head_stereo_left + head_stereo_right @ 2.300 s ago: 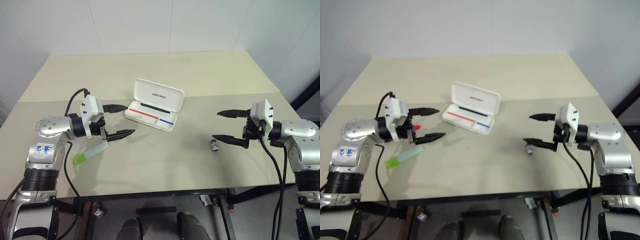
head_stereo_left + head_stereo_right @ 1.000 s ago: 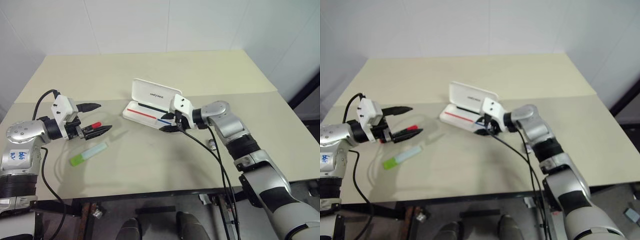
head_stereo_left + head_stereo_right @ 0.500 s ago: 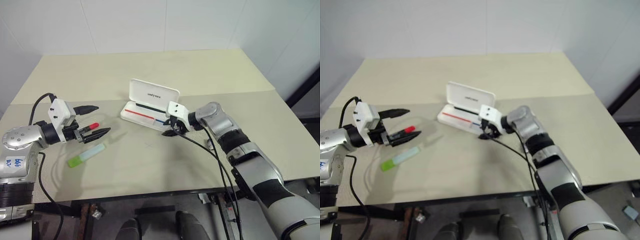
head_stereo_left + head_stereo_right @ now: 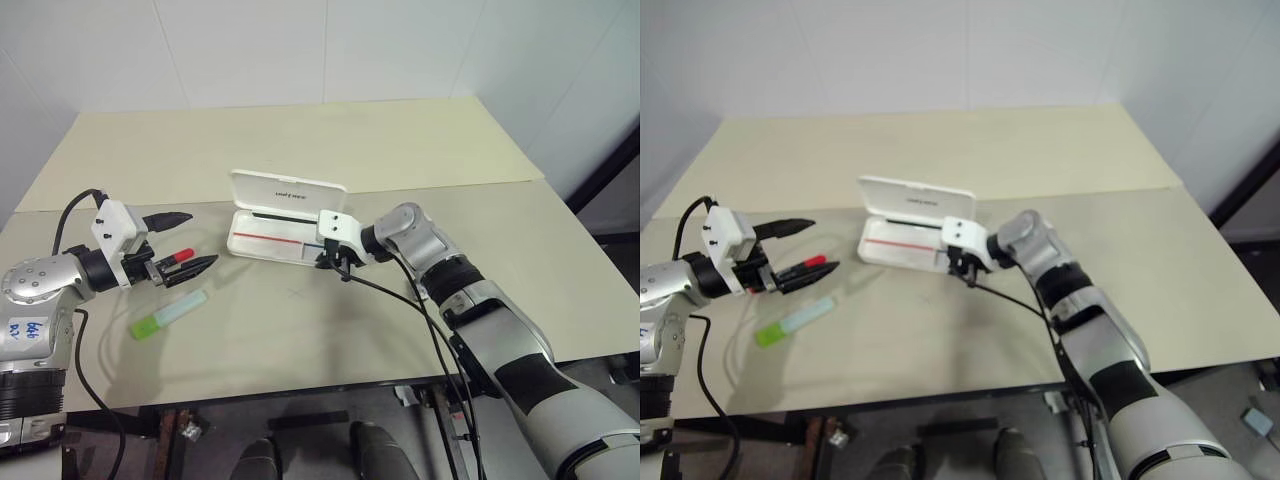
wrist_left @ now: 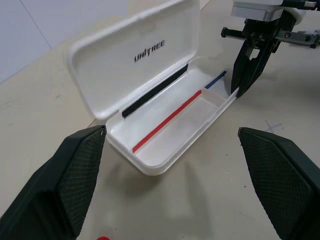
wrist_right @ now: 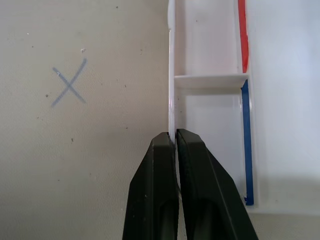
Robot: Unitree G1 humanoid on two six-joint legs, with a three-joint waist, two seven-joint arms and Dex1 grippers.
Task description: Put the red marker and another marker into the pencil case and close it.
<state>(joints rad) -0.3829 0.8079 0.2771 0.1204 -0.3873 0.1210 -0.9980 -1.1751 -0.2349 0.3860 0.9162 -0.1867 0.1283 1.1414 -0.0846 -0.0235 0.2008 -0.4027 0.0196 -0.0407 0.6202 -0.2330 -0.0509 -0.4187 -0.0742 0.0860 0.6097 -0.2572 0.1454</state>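
The white pencil case (image 4: 290, 191) lies open at the table's middle, lid raised, with a red-and-blue stripe inside (image 5: 167, 112). My right gripper (image 4: 340, 262) is shut on the thin front wall of the case near its blue-striped end; the right wrist view shows the fingers (image 6: 160, 165) pinching that wall (image 6: 171, 75). Over at the left, the left gripper (image 4: 200, 238) is open, facing the case. The red marker (image 4: 179, 255) lies on the table between its fingers, untouched. The green marker (image 4: 170, 313) lies on the table just in front of that gripper.
The beige table (image 4: 300, 350) has a small pencilled cross (image 4: 295, 293) in front of the case. A black cable hangs from each wrist. White walls stand behind the table, and its right edge drops to a dark floor.
My right gripper has closed on the case's front wall. The case has turned a little, its left end swinging toward me. The left gripper has drawn back a little, and both markers have kept still.
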